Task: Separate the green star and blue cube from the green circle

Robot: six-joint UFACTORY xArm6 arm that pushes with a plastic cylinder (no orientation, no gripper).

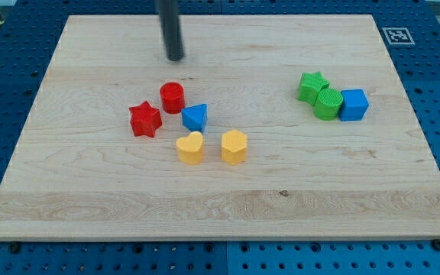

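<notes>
The green star (311,85), the green circle (328,104) and the blue cube (353,105) sit pressed together in a row at the view's right. The circle is in the middle, touching the star on its upper left and the cube on its right. My tip (175,57) is near the view's top, left of centre, far to the left of this group and just above the red circle. It touches no block.
A second cluster lies left of centre: a red circle (172,97), a red star (145,119), a blue triangle-like block (195,117), a yellow heart (190,147) and a yellow hexagon (234,147). The wooden board (220,206) rests on a blue pegboard.
</notes>
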